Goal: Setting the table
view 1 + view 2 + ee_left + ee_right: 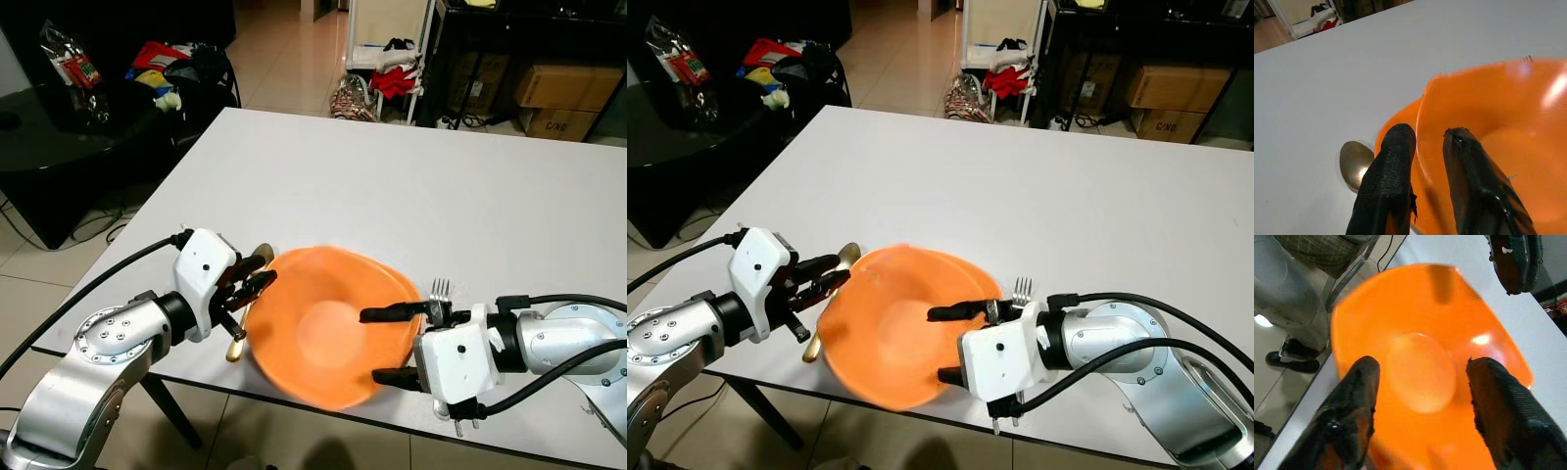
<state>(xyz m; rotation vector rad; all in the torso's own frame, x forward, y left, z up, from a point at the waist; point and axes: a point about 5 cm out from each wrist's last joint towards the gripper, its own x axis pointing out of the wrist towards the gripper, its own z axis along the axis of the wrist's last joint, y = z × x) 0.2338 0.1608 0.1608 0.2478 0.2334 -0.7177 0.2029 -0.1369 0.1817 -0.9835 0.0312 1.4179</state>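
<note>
A white tabletop (392,186) is filling most of the head camera frame, and the place setting is sitting at its near edge, in the lower middle. An orange plate (328,333) is lying there, with a fork (440,290) just beside its right rim and a gold-coloured spoon (245,313) just beside its left rim, so the main pieces are appearing to be already laid out. No cup, knife or napkin is showing anywhere on the tabletop, and the far side is carrying no setting, so more may be left to do. An orange bowl over the plate is looking blurred and tilted, as if it is being shifted, and its rim is appearing smeared; it is deep, glossy and plain, with a paler round centre. The left gripper (250,284) is sitting at the bowl's left rim, its fingers (1388,186) narrowly parted with the rim running between them. The right gripper (392,345) is sitting at the bowl's right rim with its fingers (1352,416) spread wide, holding nothing.
</note>
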